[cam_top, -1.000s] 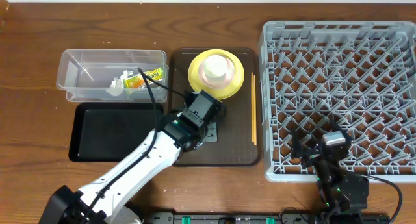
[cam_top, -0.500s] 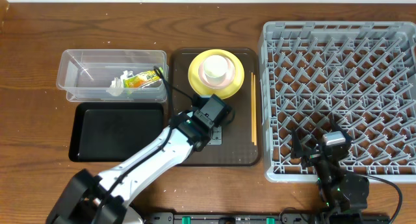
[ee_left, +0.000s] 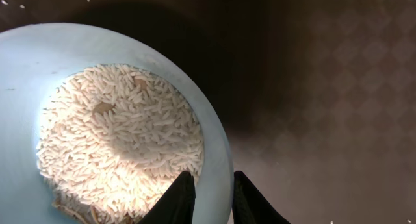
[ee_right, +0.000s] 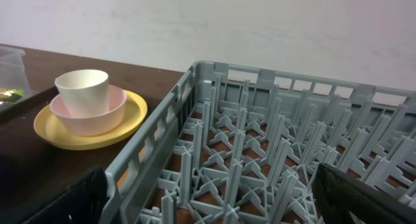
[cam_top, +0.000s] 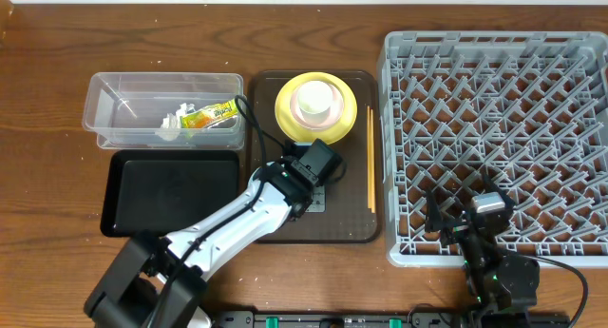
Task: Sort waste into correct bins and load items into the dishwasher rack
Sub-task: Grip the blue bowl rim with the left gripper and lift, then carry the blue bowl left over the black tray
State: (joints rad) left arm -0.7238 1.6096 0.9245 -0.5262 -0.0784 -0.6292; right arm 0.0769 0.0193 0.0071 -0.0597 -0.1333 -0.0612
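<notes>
Lowered toward the brown serving tray since a second ago: left gripper, with its white arm swung in closer to the near-left corner of that tray. Rest of the table unchanged.

Narrow now, straddling the rim of the light blue bowl: one dark finger inside, the other outside, bowl wall between, not yet clamped. Heaped in the bowl, loose white rice grains, plus a few stray specks on the dark surface at the top left of the wrist view. Bowl somewhere mid-tray, mostly hidden under the wrist from overhead. Resting on the tray or lifted off it, cannot tell.

At the far edge of the serving tray, round yellow plate, carrying the pale pink bowl, with the small white cup upright inside that. Along the right edge of the same tray, thin wooden chopsticks, lying lengthwise.

Toward the far-left corner of the table, clear plastic tub, holding the crumpled white tissue and the snack wrapper side by side. Just in front of it, glossy black tray.

Filling the right side of the table, grey dishwasher rack, pegs upright. Over its near edge, right gripper, spread wide, gripping nothing.
</notes>
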